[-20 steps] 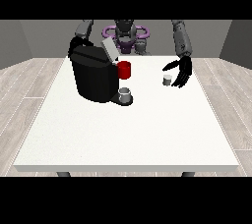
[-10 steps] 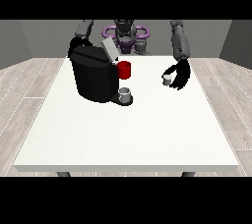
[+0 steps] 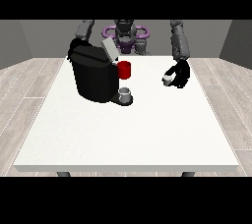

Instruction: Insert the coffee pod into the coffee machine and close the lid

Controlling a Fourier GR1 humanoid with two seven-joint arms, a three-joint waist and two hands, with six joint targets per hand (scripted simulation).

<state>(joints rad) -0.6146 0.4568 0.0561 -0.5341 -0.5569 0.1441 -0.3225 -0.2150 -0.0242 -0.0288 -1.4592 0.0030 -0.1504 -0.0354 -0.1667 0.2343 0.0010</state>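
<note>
So we have the coffee pod (image 3: 168, 79) clasped in the robot hand (image 3: 179, 74) at right of centre; the coffee machine (image 3: 94, 73) lid (image 3: 109, 50) stands open, insertion and closing remain.

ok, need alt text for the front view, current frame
The hand at the view's right holds a small coffee pod on a white table, apart from a black coffee machine whose lid stands open. A red part juts from the machine's front over a grey cup.

coffee machine (image 3: 94, 76) left on table (image 3: 128, 134), coffee pod (image 3: 168, 79) right
</note>
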